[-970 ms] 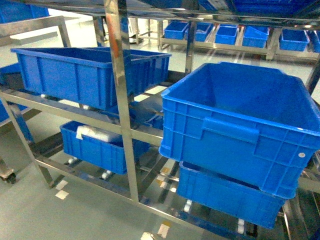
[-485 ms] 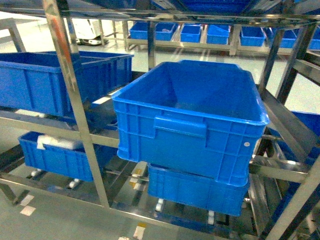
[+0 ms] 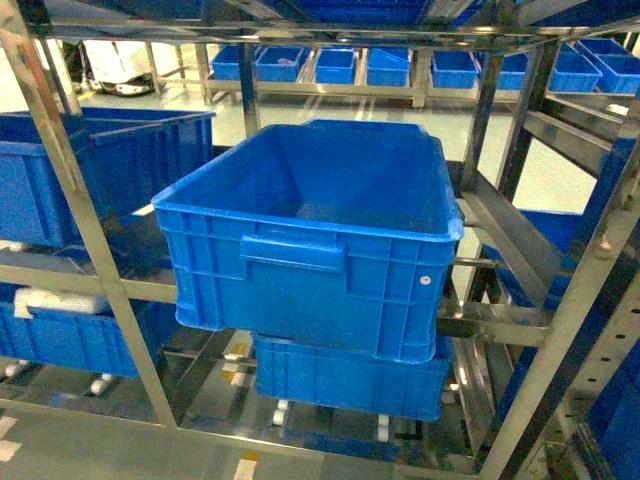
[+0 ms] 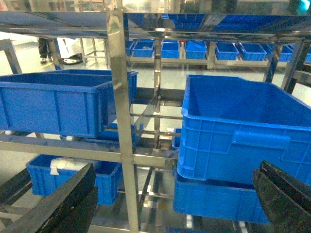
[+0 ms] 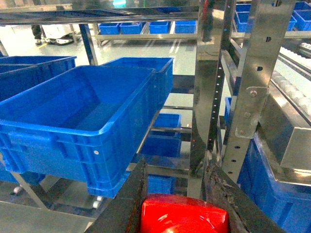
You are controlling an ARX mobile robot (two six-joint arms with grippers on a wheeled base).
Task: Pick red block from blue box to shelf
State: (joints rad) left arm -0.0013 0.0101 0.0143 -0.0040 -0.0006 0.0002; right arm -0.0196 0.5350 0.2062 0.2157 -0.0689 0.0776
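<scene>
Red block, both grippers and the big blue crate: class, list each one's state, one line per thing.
red block: clamped between the right gripper's fingers
right gripper: shut on the red block
left gripper: open, holding nothing
big blue crate: on the shelf, no contents visible

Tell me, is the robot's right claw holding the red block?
Yes. In the right wrist view the red block sits squeezed between the right gripper fingers, near the steel shelf.

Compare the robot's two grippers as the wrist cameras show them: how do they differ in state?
The right gripper is shut on the red block, which fills the space between its fingers; the left gripper is open and holds nothing. The right gripper's fingers stand close together, the left gripper's far apart, with the blue crate visible between them. Both face the shelf.
</scene>
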